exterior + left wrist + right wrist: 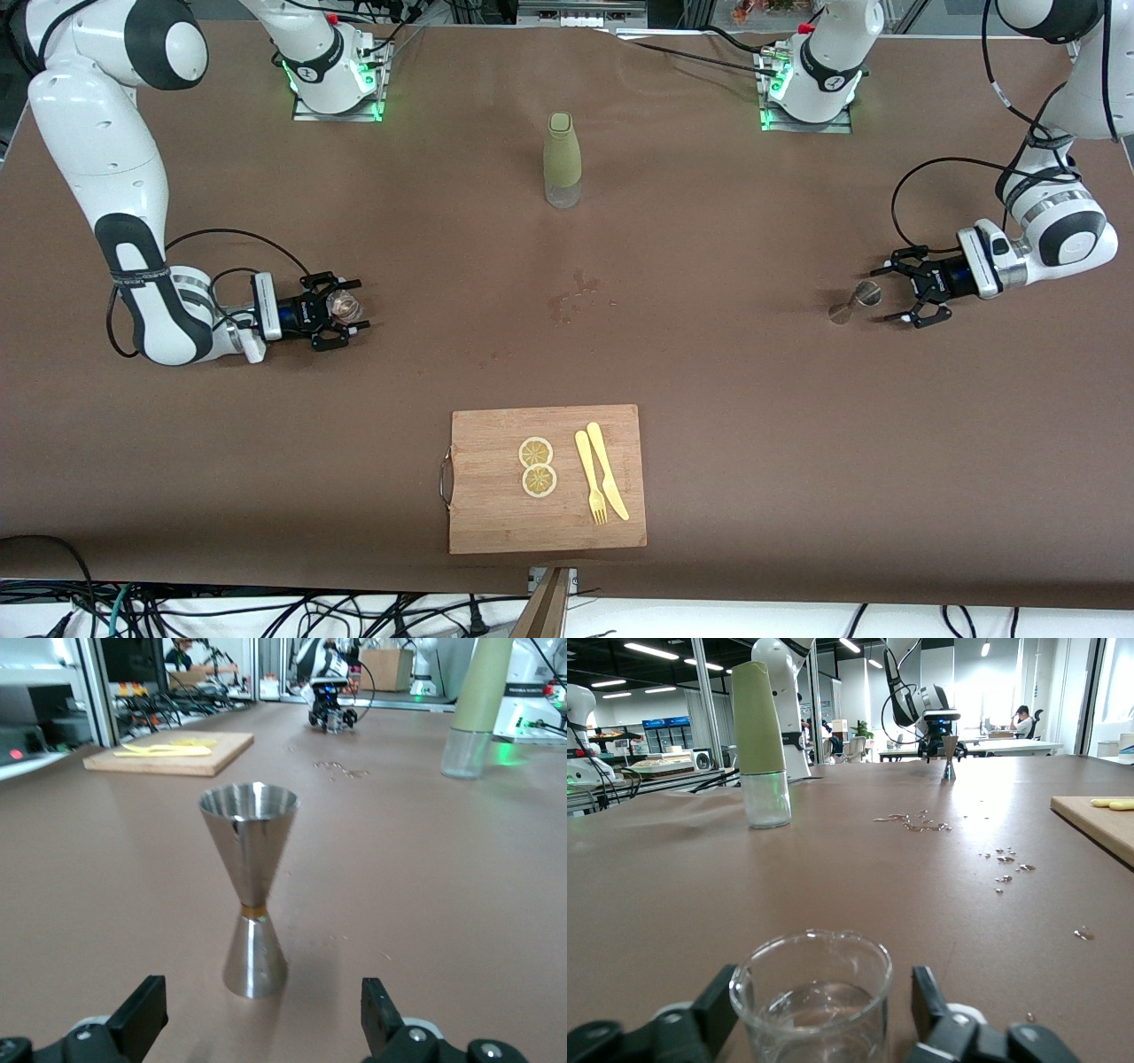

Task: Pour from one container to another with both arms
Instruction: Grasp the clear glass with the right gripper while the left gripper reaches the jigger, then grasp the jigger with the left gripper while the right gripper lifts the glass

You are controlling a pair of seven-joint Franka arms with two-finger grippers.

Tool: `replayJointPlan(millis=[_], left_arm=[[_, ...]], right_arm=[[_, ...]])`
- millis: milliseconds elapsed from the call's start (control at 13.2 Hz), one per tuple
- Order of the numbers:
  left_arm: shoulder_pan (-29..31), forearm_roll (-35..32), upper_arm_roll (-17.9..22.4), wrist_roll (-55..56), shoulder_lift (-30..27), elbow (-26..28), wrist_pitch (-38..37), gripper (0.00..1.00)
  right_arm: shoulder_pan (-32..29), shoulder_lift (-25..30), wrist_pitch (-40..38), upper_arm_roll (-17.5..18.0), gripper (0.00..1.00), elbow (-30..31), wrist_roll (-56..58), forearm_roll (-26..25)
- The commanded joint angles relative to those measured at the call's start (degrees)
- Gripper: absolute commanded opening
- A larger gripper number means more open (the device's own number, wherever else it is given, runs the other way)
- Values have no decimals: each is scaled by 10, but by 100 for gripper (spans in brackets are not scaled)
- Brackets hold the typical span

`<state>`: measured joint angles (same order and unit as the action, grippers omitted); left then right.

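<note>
Steel jigger (251, 890), upright near the left arm's table end, standing just ahead of the spread-fingered, empty left gripper (257, 1028); glass beaker (811, 1001) sitting between the right gripper (824, 1014)'s fingers, contact indiscernible.

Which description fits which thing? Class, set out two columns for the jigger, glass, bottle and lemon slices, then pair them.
1 jigger
2 glass
3 bottle
4 lemon slices

a on the cutting board
b standing alone, nearer the arm bases
c between the right gripper's fingers
d just before the open left gripper

Pairs: 1-d, 2-c, 3-b, 4-a
</note>
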<state>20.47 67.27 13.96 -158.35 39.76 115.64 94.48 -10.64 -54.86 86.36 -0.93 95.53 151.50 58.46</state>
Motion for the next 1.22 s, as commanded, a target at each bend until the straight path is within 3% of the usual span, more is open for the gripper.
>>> replayJointPlan(millis=[0, 152, 608, 1139], left_arm=[[-5, 49, 2, -128, 40, -13, -29, 93], [-17, 67, -1, -147, 53, -13, -35, 93], [-28, 67, -4, -171, 54, -21, -62, 87], [-36, 74, -9, -198, 55, -21, -65, 76]], right_arm=[[4, -6, -8, -1, 34, -3, 9, 4], [4, -6, -12, -1, 19, -3, 9, 2], [3, -5, -36, -1, 1, -7, 8, 7], [4, 7, -95, 9, 0, -41, -37, 25]])
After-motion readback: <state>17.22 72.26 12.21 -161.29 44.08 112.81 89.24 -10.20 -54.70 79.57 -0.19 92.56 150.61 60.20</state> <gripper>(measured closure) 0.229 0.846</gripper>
